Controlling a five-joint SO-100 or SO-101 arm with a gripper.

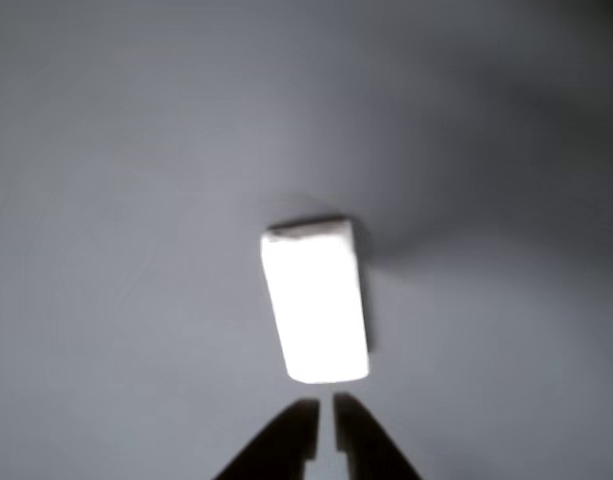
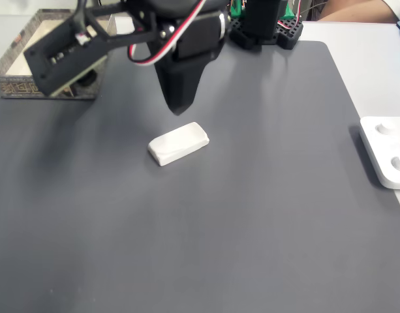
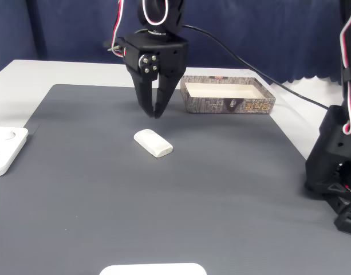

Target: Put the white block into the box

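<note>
Dark grey mat (image 3: 221, 195) covers most of the tabletop, with blue curtain behind in a fixed view. Nearest that camera is a white plastic edge (image 3: 152, 269), then a white rounded device (image 3: 3, 150) off at the left edge. Mid-mat is the block (image 3: 153, 142), lying flat and on its own, nothing touching it. Looks like a small hard brick, probably light and stiff, smooth sides so maybe a bit slippy, with one rough end. I'd pinch it across the narrow width, on the long sides, near the middle. Just behind it the gripper (image 3: 157, 114) hangs above the mat, tips pointing down, fingers nearly together with just a thin slit showing in the other view (image 1: 326, 415), so they'd need to spread before going down over it. Farthest back is the box (image 3: 228, 104), well apart from the block, looks empty inside, so there's a carry to do.
</note>
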